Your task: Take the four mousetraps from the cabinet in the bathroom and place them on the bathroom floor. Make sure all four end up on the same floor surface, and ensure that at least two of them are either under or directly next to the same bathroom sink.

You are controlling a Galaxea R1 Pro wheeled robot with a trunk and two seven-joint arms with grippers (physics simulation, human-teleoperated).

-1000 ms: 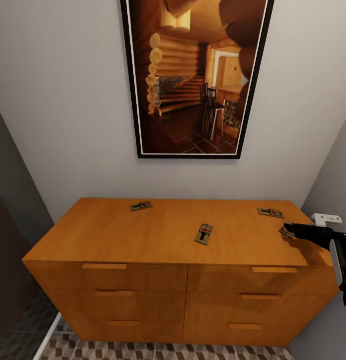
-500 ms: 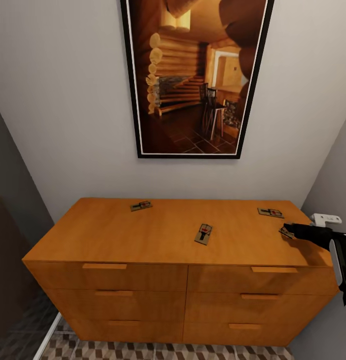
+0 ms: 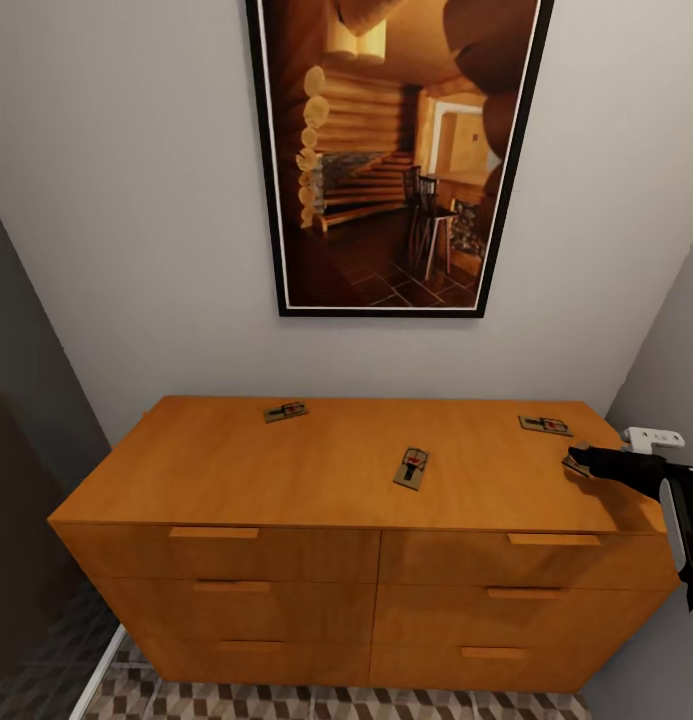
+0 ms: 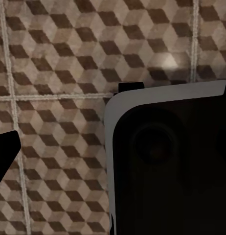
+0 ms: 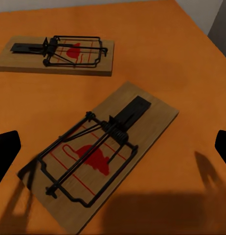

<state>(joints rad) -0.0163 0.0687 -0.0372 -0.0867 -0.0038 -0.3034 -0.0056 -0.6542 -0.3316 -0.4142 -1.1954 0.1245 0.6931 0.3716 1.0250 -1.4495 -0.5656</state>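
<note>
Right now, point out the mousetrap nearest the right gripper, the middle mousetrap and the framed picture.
Nearest mousetrap (image 5: 101, 161), right wrist view, red mark.
Middle mousetrap (image 3: 413, 467), head view, board centre.
Framed picture (image 3: 386, 150), head view, middle of canvas.

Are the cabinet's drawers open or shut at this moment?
Shut. In the head view, all the visible drawer fronts of the cabinet sit flush, with no gap or pulled-out drawer; the mousetraps lie on its top.

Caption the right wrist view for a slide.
Open right gripper poised over a mousetrap on the orange cabinet top, second mousetrap beyond.
</note>
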